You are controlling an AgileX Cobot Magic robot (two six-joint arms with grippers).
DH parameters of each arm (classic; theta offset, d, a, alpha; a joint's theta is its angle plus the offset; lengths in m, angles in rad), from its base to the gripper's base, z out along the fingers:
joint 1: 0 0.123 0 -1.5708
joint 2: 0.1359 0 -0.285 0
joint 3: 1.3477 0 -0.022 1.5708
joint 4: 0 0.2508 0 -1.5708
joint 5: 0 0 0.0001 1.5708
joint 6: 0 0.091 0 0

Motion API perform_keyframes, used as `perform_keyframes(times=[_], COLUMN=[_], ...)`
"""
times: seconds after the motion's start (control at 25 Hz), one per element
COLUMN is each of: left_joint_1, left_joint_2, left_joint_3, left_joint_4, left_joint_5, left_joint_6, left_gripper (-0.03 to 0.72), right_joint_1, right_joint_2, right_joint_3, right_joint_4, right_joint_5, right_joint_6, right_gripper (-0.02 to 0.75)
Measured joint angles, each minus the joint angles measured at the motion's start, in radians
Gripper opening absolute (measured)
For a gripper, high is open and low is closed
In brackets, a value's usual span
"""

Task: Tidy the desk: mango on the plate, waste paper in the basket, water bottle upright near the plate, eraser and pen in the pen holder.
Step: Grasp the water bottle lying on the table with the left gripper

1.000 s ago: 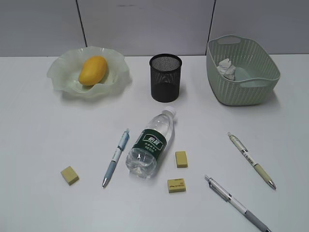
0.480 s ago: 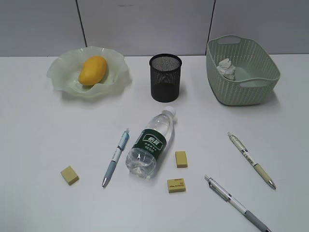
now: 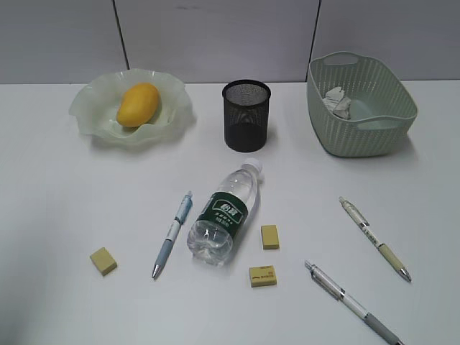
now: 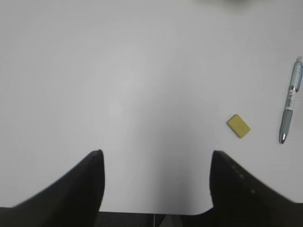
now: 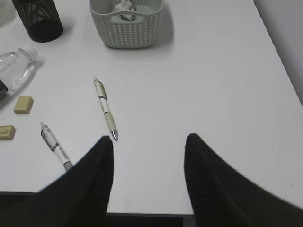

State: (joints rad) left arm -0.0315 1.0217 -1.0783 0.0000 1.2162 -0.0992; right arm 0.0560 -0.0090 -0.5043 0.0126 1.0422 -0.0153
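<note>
The water bottle (image 3: 224,217) lies flat on the desk (image 3: 72,201), its cap pointing at the pen holder (image 3: 246,115) just behind it. Left of the holder, the mango (image 3: 137,103) sits in the plate (image 3: 97,122); right of it, the waste paper (image 3: 336,101) rests in the basket (image 3: 374,136). Pens and erasers lie scattered around the bottle. Left gripper (image 4: 156,161) and right gripper (image 5: 149,146) — both spread wide, nothing between the fingers.

Black wire-mesh pen holder (image 3: 246,115), woven-look plastic basket (image 3: 374,133), smooth matt white desk (image 3: 86,194).
</note>
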Motion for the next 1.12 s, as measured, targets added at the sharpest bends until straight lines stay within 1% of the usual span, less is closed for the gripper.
perform_keyframes(times=[0.24,0.28,0.36,0.48,0.64,0.72,0.84,1.0,1.12], left_joint_1=[-0.002,-0.010,-0.049,-0.158,-0.333,-0.418,-0.521,-0.612,-0.652], left_joint_2=[0.244,0.278,0.333,0.410,0.539,0.619,0.741,0.910,1.024], left_joint_3=[-0.152,-0.173,-0.207,-0.243,-0.297,-0.349,-0.443,-0.594,-0.704], left_joint_4=[0.046,0.054,0.064,0.065,0.063,0.061,0.058,0.042,0.026], left_joint_5=[0.000,0.000,0.000,0.000,-0.008,-0.009,-0.011,-0.005,-0.004], left_joint_6=[0.003,0.003,0.003,-0.003,-0.072,-0.089,-0.105,-0.106,-0.107], left_gripper=[0.523,0.523,0.523,0.524,0.533,0.546,0.559,0.561,0.564], right_joint_1=[0.000,0.000,0.000,0.000,0.000,0.000,0.000,0.000,0.000], right_joint_2=[0.000,0.000,0.000,0.000,0.000,0.000,0.000,0.000,0.000], right_joint_3=[0.000,0.000,0.000,0.000,0.000,0.000,0.000,0.000,0.000], right_joint_4=[0.000,0.000,0.000,0.000,0.000,0.000,0.000,0.000,0.000], right_joint_5=[0.000,0.000,0.000,0.000,0.000,0.000,0.000,0.000,0.000], right_joint_6=[0.000,0.000,0.000,0.000,0.000,0.000,0.000,0.000,0.000], right_gripper=[0.391,0.391,0.390,0.389,0.389,0.389,0.389,0.389,0.389])
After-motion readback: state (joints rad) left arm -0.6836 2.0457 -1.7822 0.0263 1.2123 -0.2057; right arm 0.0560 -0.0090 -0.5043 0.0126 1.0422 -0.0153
